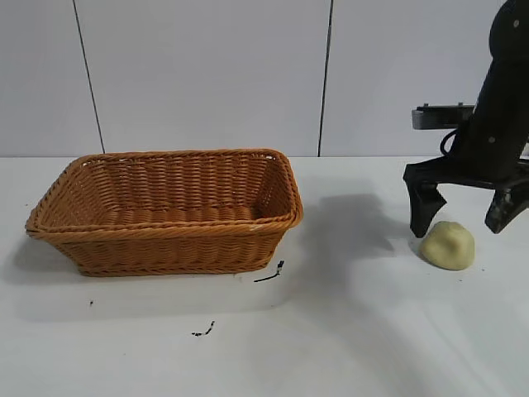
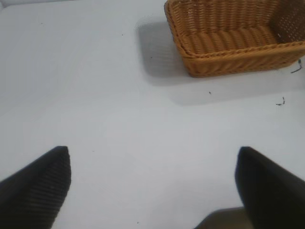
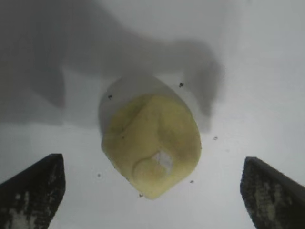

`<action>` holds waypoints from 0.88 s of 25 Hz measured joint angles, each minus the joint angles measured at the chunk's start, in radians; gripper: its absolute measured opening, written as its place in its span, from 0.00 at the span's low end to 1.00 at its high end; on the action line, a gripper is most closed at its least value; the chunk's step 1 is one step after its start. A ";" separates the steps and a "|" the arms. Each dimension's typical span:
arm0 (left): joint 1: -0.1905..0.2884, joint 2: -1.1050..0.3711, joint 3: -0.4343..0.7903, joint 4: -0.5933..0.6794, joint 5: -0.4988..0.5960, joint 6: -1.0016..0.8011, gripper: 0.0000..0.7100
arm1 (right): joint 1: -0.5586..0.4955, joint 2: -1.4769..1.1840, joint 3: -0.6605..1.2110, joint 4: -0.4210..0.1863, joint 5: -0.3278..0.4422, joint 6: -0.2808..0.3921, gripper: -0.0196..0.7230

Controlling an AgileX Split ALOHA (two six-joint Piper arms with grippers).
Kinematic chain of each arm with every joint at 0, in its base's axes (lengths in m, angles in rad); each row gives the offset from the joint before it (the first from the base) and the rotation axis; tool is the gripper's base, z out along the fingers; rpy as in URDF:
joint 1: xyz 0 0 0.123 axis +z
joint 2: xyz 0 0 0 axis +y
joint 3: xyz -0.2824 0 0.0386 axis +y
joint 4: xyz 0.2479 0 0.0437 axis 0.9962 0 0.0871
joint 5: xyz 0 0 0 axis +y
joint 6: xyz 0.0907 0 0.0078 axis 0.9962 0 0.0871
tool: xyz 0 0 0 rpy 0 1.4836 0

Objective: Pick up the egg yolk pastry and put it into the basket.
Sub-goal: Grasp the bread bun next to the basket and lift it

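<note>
The egg yolk pastry (image 1: 448, 245), a pale yellow rounded lump, lies on the white table at the right. My right gripper (image 1: 461, 225) hangs just above it, open wide, one black finger on each side and neither touching. In the right wrist view the pastry (image 3: 152, 143) lies between and just beyond the open right gripper (image 3: 152, 163). The orange-brown wicker basket (image 1: 165, 228) stands to the left of centre with nothing in it. My left gripper (image 2: 151, 156) is open over bare table, and the basket (image 2: 224, 58) is far off from it. The left arm is out of the exterior view.
Small black scraps lie on the table in front of the basket: one (image 1: 269, 275) by its front right corner, another (image 1: 204, 330) nearer the front edge. A white panelled wall (image 1: 207, 74) backs the table. Bare table separates basket and pastry.
</note>
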 joint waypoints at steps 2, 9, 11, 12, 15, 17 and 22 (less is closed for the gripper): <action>0.000 0.000 0.000 0.000 0.000 0.000 0.98 | 0.000 0.012 0.000 0.000 -0.003 0.000 0.96; 0.000 0.000 0.000 0.000 0.000 0.000 0.98 | 0.000 0.014 0.000 0.000 -0.006 0.000 0.69; 0.000 0.000 0.000 0.000 0.000 0.000 0.98 | 0.000 0.014 0.000 0.001 -0.006 0.000 0.47; 0.000 0.000 0.000 0.000 0.000 0.000 0.98 | 0.000 0.014 0.000 0.001 -0.005 0.000 0.39; 0.000 0.000 0.000 0.000 0.000 0.000 0.98 | 0.000 0.014 0.000 0.001 -0.003 0.000 0.22; 0.000 0.000 0.000 0.000 0.000 0.000 0.98 | 0.000 0.012 0.000 0.001 -0.002 0.000 0.20; 0.000 0.000 0.000 0.000 0.000 0.000 0.98 | 0.000 -0.029 -0.037 0.000 0.043 0.000 0.19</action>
